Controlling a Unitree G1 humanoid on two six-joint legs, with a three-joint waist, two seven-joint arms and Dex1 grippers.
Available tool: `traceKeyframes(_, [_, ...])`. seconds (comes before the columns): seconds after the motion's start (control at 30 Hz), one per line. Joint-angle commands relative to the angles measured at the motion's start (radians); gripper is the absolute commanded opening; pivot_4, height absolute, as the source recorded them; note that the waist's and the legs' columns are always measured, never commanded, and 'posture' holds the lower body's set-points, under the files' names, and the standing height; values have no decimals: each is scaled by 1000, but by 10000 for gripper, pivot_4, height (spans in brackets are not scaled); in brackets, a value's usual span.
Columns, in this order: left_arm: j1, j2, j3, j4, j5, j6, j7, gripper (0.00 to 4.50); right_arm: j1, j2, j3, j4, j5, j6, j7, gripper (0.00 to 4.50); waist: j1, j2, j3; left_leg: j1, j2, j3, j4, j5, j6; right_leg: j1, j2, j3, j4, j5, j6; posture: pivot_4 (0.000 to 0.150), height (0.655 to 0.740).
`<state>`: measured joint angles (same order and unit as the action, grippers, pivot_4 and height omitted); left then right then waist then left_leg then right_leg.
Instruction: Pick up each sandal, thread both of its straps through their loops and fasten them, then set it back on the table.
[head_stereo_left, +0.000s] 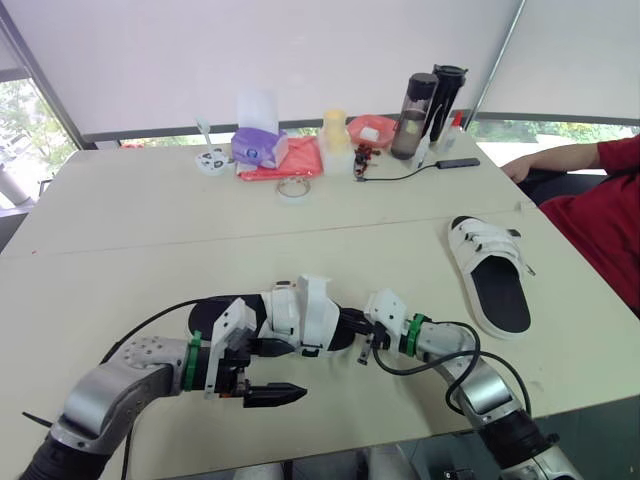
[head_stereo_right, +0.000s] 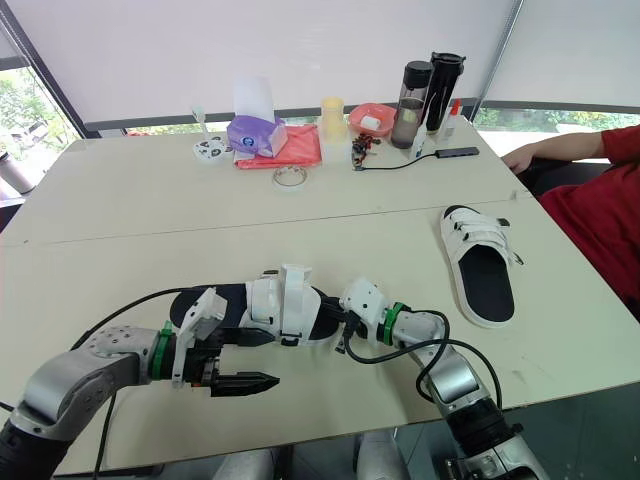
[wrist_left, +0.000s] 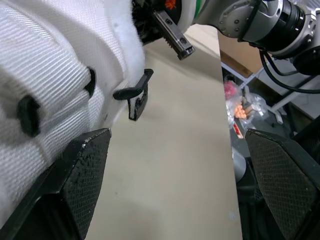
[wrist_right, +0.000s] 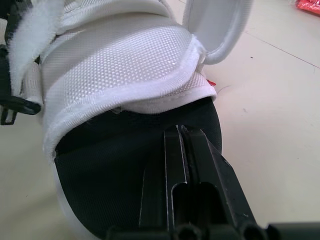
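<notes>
A white sandal (head_stereo_left: 300, 318) with a black footbed lies at the front middle of the table (head_stereo_left: 140, 250), its straps standing up loose. My left gripper (head_stereo_left: 283, 370) is open beside the sandal's near side. The left wrist view shows the white strap webbing (wrist_left: 55, 95) and a black loop (wrist_left: 135, 95) sticking out between the wide-apart fingers (wrist_left: 82, 170). My right gripper (head_stereo_left: 362, 345) is shut at the sandal's right end, its tips (wrist_right: 180, 137) resting on the black footbed (wrist_right: 110, 165). A second white sandal (head_stereo_left: 490, 275) lies flat at the right.
Along the far edge stand a purple tissue box (head_stereo_left: 258, 145), a red cloth (head_stereo_left: 290, 160), a tape roll (head_stereo_left: 294, 188), two dark bottles (head_stereo_left: 425, 100) and a cable with a hub (head_stereo_left: 455, 162). A person in red (head_stereo_left: 600, 210) sits at the right.
</notes>
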<state>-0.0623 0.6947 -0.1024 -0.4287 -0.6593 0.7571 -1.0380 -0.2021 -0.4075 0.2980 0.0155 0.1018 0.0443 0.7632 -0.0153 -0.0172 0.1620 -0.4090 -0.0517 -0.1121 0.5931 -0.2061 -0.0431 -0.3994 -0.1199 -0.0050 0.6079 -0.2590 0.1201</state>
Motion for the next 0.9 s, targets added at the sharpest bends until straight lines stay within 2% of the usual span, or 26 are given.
traceKeyframes(0.03, [-25,-8,0,4,-14,-2,2,44340,66,-31,28,87,-60,76,-8,0,2,0,0,0,0,0,0,0,0,0,0,0,0,0,0,1500,7400])
traceKeyframes(0.33, [-66,-41,-47,59,6,-15,-5,44340,72,-30,28,76,-60,85,-19,0,3,1,-1,0,0,0,0,0,0,1,0,0,-2,0,0,1500,7400])
traceKeyframes(0.5, [-68,-80,-55,86,1,-9,17,44340,76,-30,25,72,-60,86,-23,0,3,6,-3,0,0,0,0,0,0,3,0,-1,-6,0,0,1500,7400])
traceKeyframes(0.57, [-66,-101,-42,95,-8,2,42,38830,79,-30,25,70,-60,87,-25,0,3,6,-3,0,0,-1,0,0,0,4,1,-1,-8,0,0,1500,7400])
traceKeyframes(0.63, [-66,-114,-35,101,-11,4,56,31431,80,-30,25,68,-60,87,-26,0,3,5,-3,0,0,-1,0,0,0,5,1,-1,-9,0,0,1500,7400])
traceKeyframes(0.83, [-62,-126,-26,110,-24,15,84,252,80,-30,28,71,-62,85,-27,0,2,6,-3,0,0,-1,-1,0,0,4,1,-1,-9,0,0,1500,7400])
traceKeyframes(0.9, [-58,-123,-25,105,-26,20,86,252,79,-30,29,72,-62,84,-27,0,3,6,-3,0,0,-1,-2,0,0,4,1,-1,-9,0,0,1500,7400])
